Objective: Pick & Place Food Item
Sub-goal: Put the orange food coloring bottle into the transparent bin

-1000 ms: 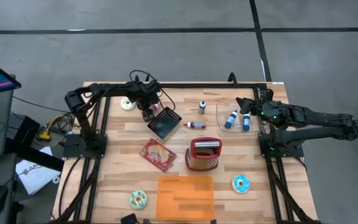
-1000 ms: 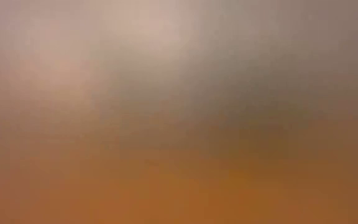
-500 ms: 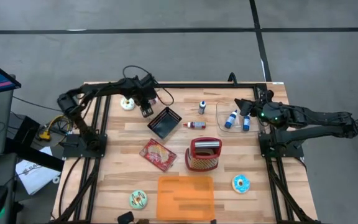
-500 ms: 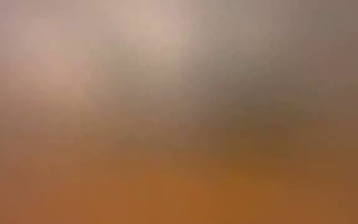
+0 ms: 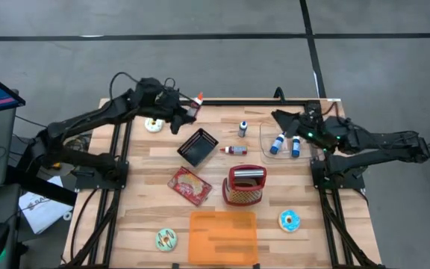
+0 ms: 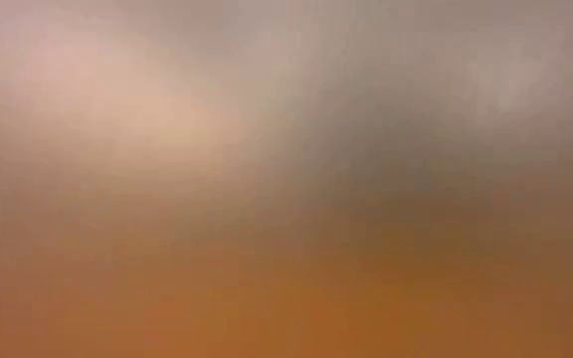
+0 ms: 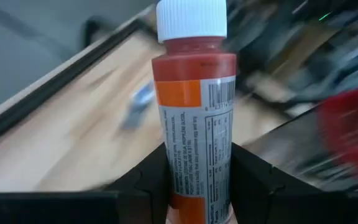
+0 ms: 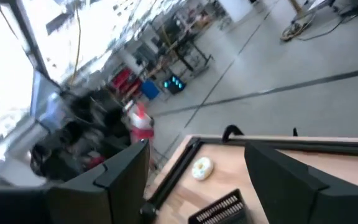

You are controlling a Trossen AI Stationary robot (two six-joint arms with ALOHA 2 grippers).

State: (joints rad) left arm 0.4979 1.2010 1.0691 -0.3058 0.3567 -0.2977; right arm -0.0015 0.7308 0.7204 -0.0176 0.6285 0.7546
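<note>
We see the left end effector (image 5: 187, 110) lifted clear of the black tray (image 5: 198, 146), now pinching a red sauce bottle (image 7: 194, 106) above the desk's (image 5: 133, 194) far edge; pickup done, placement pending. The right end effector (image 5: 284, 119) is rising, spread.

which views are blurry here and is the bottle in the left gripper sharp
Low view: wholly out of focus, only grey and orange haze. Left wrist view: the red bottle held in the left gripper is fairly sharp, the table behind it streaked. Right wrist view: the room is smeared. High view: sharp.
</note>
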